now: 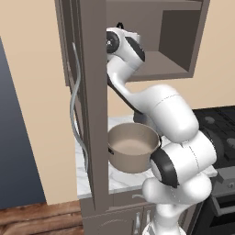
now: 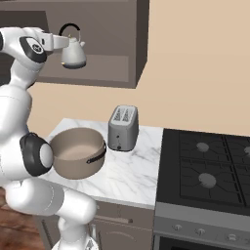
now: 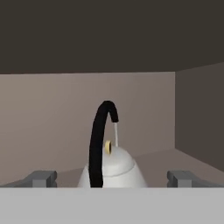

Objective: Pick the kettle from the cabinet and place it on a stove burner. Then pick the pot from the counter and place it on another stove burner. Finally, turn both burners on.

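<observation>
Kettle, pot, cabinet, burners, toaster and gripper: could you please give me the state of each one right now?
kettle: upright on the cabinet shelf, not gripped.
gripper: open, fingers either side of the kettle.
cabinet: door open.
pot: upright on the counter, empty.
burners: bare, no flame seen.
toaster: upright on the counter, slots empty.

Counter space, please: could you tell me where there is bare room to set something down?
The counter is bare between the toaster and the cooktop, and along its front edge. Its left end is crowded by the pot.
</observation>
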{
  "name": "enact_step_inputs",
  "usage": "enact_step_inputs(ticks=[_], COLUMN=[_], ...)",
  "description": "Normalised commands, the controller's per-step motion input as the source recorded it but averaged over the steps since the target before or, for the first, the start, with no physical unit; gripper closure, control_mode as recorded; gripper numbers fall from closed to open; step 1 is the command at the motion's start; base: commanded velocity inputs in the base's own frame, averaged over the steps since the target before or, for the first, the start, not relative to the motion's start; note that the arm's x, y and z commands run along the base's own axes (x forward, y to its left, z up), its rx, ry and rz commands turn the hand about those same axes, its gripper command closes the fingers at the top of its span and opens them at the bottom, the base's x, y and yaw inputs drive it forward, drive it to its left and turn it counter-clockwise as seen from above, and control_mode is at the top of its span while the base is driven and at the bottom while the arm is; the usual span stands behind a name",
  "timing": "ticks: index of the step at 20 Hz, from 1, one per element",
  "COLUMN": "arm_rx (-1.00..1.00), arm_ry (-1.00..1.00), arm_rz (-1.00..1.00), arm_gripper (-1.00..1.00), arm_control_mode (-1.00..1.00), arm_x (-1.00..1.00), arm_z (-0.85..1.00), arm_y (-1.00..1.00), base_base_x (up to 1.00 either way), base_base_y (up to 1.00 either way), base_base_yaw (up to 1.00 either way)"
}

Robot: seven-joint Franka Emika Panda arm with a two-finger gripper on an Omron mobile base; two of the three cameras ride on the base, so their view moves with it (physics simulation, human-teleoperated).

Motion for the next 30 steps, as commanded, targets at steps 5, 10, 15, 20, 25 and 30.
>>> enact_step_inputs(ticks=[5, 10, 15, 20, 25, 30], arm_rx=[0.0, 0.0, 0.0, 0.0, 0.0, 0.0], arm_ry=[0.0, 0.0, 0.0, 0.0, 0.0, 0.0], arm_rz=[0.0, 0.0, 0.0, 0.0, 0.0, 0.0], arm_gripper=[-1.0, -1.0, -1.0, -1.0, -1.0, -1.0], arm_control_mode=[-1.0, -1.0, -1.0, -1.0, -1.0, -1.0], arm_x=[0.12, 0.17, 0.19, 0.16, 0.05, 0.0], arm_z=[0.0, 0.0, 0.0, 0.0, 0.0, 0.0], arm_y=[0.01, 0.0, 0.0, 0.0, 0.01, 0.0], base_base_x=[0.0, 0.0, 0.0, 0.0, 0.0, 0.0], base_base_y=[0.0, 0.0, 0.0, 0.0, 0.0, 0.0], base_base_yaw=[0.0, 0.0, 0.0, 0.0, 0.0, 0.0])
